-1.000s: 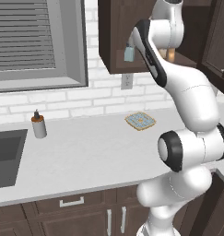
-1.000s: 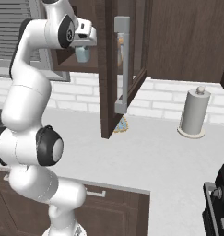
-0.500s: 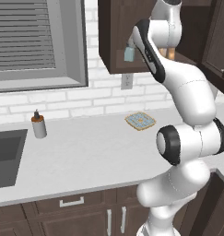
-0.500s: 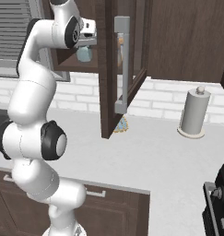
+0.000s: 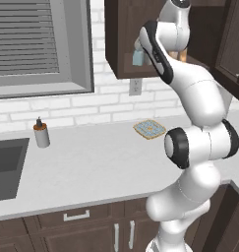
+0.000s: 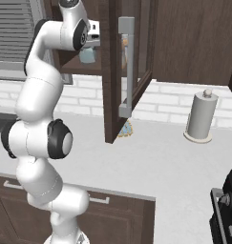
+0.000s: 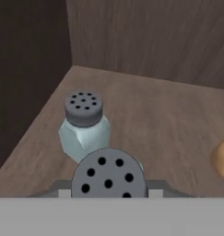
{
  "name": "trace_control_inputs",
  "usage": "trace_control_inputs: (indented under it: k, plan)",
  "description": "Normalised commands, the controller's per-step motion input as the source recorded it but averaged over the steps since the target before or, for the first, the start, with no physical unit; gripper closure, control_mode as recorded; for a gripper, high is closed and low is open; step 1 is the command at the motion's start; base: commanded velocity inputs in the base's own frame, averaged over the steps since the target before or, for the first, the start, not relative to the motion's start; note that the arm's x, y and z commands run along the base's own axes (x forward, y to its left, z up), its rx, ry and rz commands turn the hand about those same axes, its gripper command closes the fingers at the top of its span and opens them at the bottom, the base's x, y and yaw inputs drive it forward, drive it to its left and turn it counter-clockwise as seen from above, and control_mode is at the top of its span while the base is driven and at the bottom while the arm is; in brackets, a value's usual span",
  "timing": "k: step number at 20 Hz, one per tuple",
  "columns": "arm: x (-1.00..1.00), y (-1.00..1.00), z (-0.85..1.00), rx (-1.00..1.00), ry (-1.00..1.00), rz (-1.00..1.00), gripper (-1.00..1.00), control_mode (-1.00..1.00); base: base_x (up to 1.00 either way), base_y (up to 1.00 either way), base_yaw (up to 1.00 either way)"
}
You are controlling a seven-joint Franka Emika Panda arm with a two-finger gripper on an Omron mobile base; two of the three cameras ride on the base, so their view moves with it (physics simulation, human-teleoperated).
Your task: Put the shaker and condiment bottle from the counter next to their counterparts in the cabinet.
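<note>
Inside the cabinet (image 7: 145, 115), the pincer (image 7: 109, 193) grips the shaker (image 7: 109, 177); its counterpart (image 7: 84, 124) stands just beyond.

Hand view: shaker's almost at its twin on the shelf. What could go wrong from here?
1. The held shaker sits right in front of the matching shaker; pushing further in could knock it over.
2. An orange bottle shows at the right edge; a sideways shift may bump it.
3. The arm works beside the open cabinet door; pulling out carelessly could clip it.
</note>
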Motion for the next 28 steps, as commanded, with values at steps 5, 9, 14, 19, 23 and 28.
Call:
trace_control_inputs:
  k: [5, 9, 14, 19, 23, 28]
  plan:
    - [0.36, 0.0, -0.19, 0.0, 0.0, 0.11, 1.0, -1.0, 0.0, 0.0, 0.0]
    - [0.32, 0.0, -0.18, 0.0, 0.0, 0.05, 1.0, -1.0, 0.0, 0.0, 0.0]
    - [0.31, 0.0, -0.04, 0.0, 0.03, 0.01, 1.0, -1.0, 0.0, 0.0, 0.0]
    - [0.1, 0.0, 0.01, 0.0, 0.08, 0.0, -1.0, -1.0, 0.0, 0.0, 0.0]
    - [-0.01, 0.0, 0.18, 0.0, 0.03, 0.0, -1.0, -1.0, 0.0, 0.0, 0.0]
    - [-0.27, -0.04, 0.15, 0.01, 0.0, 0.0, -1.0, -1.0, 0.0, 0.0, 0.0]
